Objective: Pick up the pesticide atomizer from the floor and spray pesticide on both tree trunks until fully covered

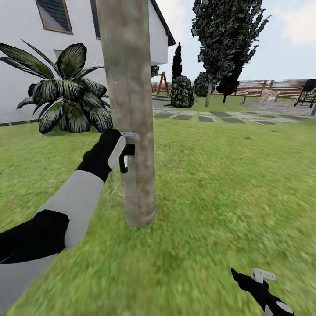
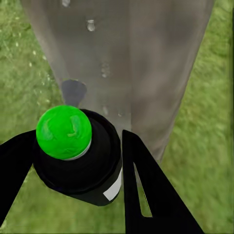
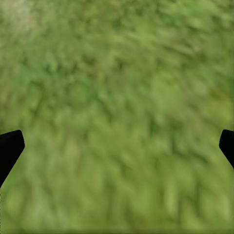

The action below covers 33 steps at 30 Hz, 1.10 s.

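A thick grey-brown tree trunk point(image 1: 127, 87) rises from the grass of the garden right in front of me. My left gripper point(image 1: 127, 151) is shut on the pesticide atomizer point(image 1: 124, 163), a small dark bottle held close against the trunk's left side, a little above its base. In the left wrist view the atomizer point(image 2: 78, 156) has a bright green round top and sits between the two black fingers point(image 2: 146, 195), facing the tree trunk point(image 2: 146, 58), which carries a few pale droplets. My right gripper point(image 1: 245, 274) hangs low at the right, open over bare grass point(image 3: 117, 97).
A broad-leaved palm-like plant point(image 1: 66, 92) stands before the white house wall point(image 1: 26, 57) to the left. Stepping stones point(image 1: 219, 116), dark conifers point(image 1: 224, 44), a wooden fence point(image 1: 281, 87) and a grill point(image 1: 307, 90) lie far back. Open lawn point(image 1: 228, 184) spreads right of the trunk.
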### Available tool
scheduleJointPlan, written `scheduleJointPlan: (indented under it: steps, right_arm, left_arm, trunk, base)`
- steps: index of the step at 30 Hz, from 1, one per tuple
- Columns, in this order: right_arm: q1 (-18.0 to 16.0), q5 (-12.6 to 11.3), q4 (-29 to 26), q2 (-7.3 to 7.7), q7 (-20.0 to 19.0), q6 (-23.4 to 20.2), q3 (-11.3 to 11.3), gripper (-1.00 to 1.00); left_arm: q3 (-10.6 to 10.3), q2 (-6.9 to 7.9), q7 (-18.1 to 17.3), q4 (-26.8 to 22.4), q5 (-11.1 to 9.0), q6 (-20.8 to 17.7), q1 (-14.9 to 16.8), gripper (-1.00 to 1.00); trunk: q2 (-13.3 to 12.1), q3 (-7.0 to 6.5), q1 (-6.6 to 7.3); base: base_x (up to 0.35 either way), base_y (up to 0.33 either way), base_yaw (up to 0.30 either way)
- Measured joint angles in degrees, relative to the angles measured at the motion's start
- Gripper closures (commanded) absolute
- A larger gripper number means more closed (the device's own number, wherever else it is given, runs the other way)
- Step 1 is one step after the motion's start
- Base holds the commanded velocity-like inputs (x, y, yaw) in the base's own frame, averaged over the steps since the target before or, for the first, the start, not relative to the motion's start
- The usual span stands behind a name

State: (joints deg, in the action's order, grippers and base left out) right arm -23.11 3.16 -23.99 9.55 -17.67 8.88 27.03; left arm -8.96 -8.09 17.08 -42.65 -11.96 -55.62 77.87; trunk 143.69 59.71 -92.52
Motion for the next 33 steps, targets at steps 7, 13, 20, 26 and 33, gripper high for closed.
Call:
scheduleJointPlan:
  steps: [7, 13, 20, 26, 33]
  right_arm:
    - [0.00, -0.01, 0.00, 0.03, 0.00, 0.00, 0.05, -1.00]
    - [0.00, 0.00, 0.00, 0.01, 0.00, 0.00, 0.05, -1.00]
    - [0.00, 0.01, -0.07, -0.06, 0.00, 0.05, 0.04, -1.00]
    - [0.00, 0.04, -0.09, -0.06, 0.00, 0.02, 0.05, -1.00]
    - [0.00, 0.08, -0.09, -0.06, 0.00, 0.04, 0.00, -1.00]
  left_arm:
    - [0.07, -0.74, 0.06, 0.20, -0.24, -0.69, 8.02, 1.00]
    - [0.08, -0.79, 0.06, 0.63, -0.87, -0.85, 14.39, 1.00]
    - [0.13, -0.80, 0.05, 3.19, -2.17, -1.22, 19.72, 1.00]
    - [0.24, -0.58, 0.33, 6.11, -3.36, -0.50, 21.14, 1.00]
    - [0.11, -0.49, 0.41, 6.35, -0.92, -0.84, 21.18, 1.00]
  trunk:
    - [0.00, 0.00, 0.00]
    - [0.00, 0.00, 0.00]
    - [0.00, -0.06, 0.00]
    - [0.01, -0.08, 0.10]
    - [-0.01, -0.06, -0.01]
  base:
    - [0.000, 0.000, 0.000]
    - [0.000, 0.000, -0.013]
    - [0.000, 0.000, -0.109]
    - [0.000, 0.000, -0.002]
    - [-0.151, 0.000, 0.000]
